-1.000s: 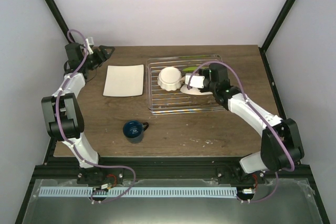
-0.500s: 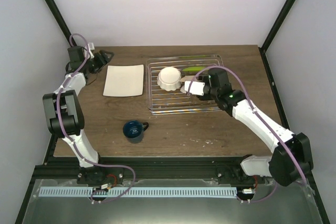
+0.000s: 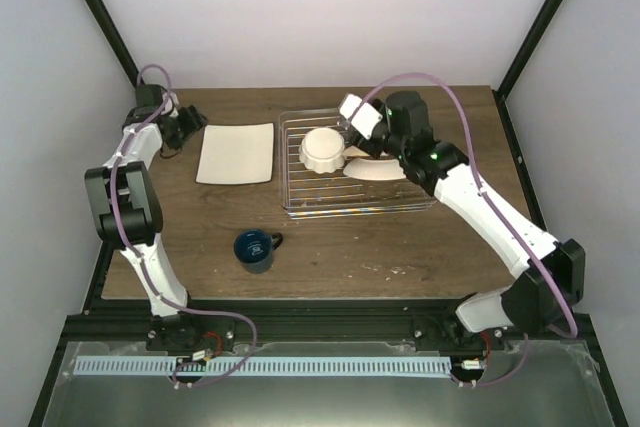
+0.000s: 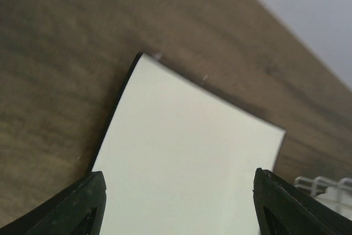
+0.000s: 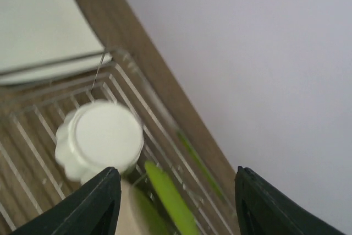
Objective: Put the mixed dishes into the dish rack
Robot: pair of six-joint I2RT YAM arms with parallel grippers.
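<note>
The dish rack (image 3: 320,197) sits mid-table, with the white square plate (image 3: 236,153) left of it, cut off beneath the spread left gripper (image 4: 179,207). Racked: beige floral plate (image 3: 378,171), half hidden by the right arm (image 3: 470,202); lime-green plate (image 5: 165,191), a blurred sliver, perhaps on edge; upturned bowl (image 3: 323,149). Right gripper (image 5: 176,202) is spread and empty. The mug (image 3: 256,249) stands outside the rack.

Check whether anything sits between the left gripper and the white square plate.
Nothing visible does. The left gripper's open fingers frame the white square plate directly, with bare wooden table around it and the dish rack to its right.
</note>
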